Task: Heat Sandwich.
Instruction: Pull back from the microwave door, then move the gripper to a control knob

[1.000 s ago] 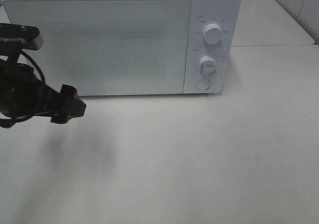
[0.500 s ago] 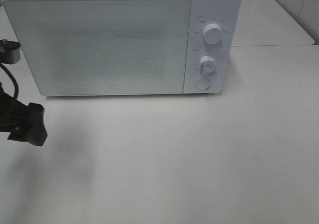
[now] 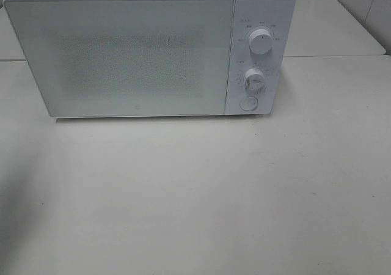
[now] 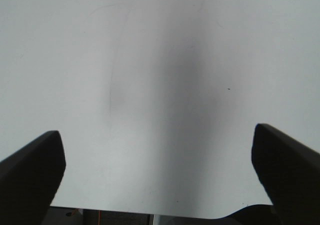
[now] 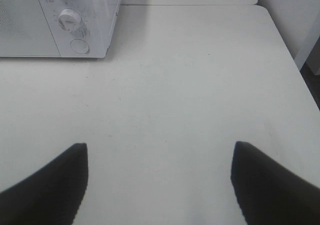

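nearest, two end effectors hang released and empty over the counter (image 3: 214, 195): the left end effector (image 4: 156, 132) and the right end effector (image 5: 160, 145) both have their jaws spread wide, and both sit outside the high camera's picture, probably so nothing blocks the oven front. further back stands one microwave (image 3: 134, 55) with its door shut, its upper knob (image 3: 261, 43), lower knob (image 3: 254, 79) and single round button (image 3: 247, 103) facing the arms. the sandwich shows in no view; it may lie behind that frosted door, but i cannot tell.
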`<state>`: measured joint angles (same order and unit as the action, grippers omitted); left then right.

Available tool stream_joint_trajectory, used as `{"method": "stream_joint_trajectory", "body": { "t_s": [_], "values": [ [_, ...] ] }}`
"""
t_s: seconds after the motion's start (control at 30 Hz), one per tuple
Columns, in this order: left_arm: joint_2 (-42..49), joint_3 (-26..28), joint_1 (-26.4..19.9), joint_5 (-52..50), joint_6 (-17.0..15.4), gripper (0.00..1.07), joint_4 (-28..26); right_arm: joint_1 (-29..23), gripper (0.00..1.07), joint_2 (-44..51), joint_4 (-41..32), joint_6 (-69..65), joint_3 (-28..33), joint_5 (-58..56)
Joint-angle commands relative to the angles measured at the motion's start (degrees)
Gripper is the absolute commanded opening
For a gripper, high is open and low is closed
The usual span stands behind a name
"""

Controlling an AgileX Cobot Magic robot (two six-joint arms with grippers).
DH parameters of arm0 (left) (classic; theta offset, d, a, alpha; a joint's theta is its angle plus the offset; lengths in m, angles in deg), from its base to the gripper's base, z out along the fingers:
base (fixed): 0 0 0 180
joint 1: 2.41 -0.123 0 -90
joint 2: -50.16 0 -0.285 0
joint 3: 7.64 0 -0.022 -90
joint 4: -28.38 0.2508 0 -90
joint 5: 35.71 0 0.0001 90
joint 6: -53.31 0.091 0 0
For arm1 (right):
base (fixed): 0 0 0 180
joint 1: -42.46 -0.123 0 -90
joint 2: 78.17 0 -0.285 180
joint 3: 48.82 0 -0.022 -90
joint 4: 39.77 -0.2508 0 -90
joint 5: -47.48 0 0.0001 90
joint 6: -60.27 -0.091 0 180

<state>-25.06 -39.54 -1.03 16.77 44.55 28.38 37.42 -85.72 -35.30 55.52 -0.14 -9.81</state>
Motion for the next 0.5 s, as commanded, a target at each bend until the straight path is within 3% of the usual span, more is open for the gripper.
{"method": "stream_joint_trajectory", "body": {
  "t_s": [0.03,0.13,0.3,0.5],
  "values": [
    [4.1,-0.7,-0.6,2.8,0.4,0.96,-0.7,0.4,0.76,1.6,-0.2,0.6,0.0,0.2],
    [9.7,-5.0,-0.6,3.2,2.5,0.96,-0.9,0.4,0.76,1.6,-0.2,0.6,0.0,0.2],
    [17.9,-10.2,-0.6,3.7,2.5,0.96,-1.0,0.4,0.76,1.6,-0.2,0.6,0.0,0.2],
    [26.5,-13.0,-0.6,4.4,3.8,0.96,-0.9,0.4,0.76,1.6,-0.2,0.6,0.0,0.2]
  ]
}}
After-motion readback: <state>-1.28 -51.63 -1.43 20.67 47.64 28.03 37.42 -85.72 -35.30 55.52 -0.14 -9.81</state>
